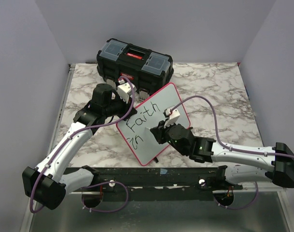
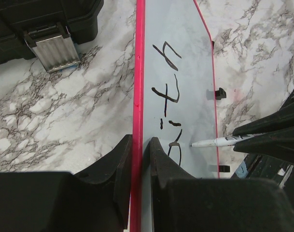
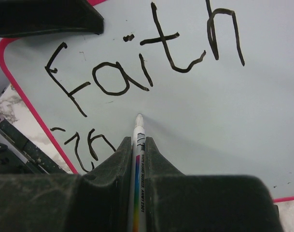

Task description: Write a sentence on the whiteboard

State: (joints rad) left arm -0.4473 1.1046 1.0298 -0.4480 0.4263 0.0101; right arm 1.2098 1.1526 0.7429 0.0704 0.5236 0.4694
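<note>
The marble table [image 1: 219,96] carries a black toolbox [image 1: 134,60] at its far edge. The whiteboard [image 1: 154,108] stands tilted at the table's centre, near of the toolbox.

The top view alone shows both arms and the whole toolbox. The left gripper [image 1: 126,99] is at the board's far-left edge and the right gripper [image 1: 159,130] is over its near half.

The left wrist view shows the left gripper [image 2: 137,140] pressed together on the red rim [image 2: 138,72].

The right wrist view shows the right gripper [image 3: 138,140] pinching a marker [image 3: 138,164]. Its tip is at the board surface, below "Faith" and right of "in". This view and the top view show the sentence [image 3: 137,63] legibly; it is unfinished.
</note>
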